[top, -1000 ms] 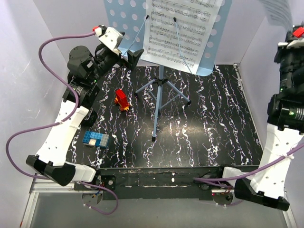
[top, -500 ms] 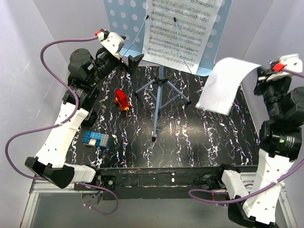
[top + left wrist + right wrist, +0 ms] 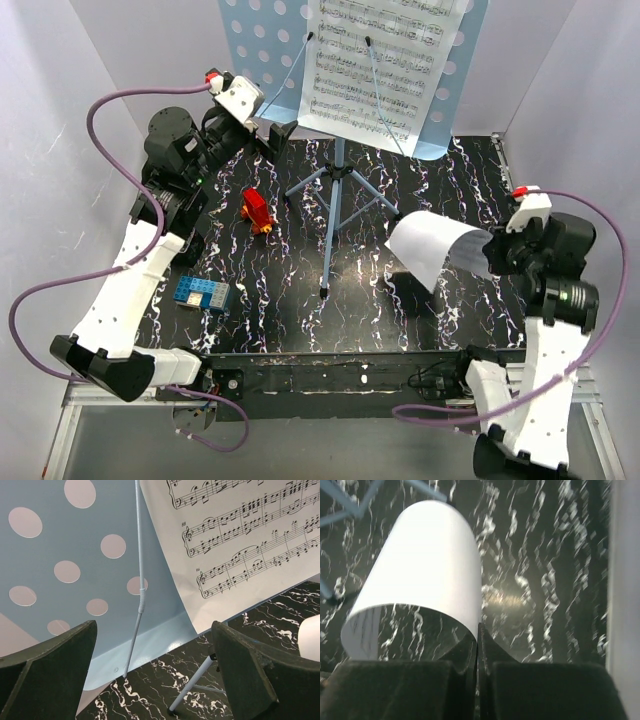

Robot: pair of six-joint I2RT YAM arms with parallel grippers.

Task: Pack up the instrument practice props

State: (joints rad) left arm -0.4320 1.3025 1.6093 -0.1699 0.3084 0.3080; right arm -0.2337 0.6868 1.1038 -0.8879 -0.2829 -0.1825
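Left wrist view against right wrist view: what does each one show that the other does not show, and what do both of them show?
Only the left wrist view shows the blue stand plate with round holes, the printed music page leaning on it, a thin wire arm in front of the plate, and the left gripper, open and empty. Only the right wrist view shows the right gripper, shut on the edge of a curled white sheet. Both show the black marbled table and the stand's legs.
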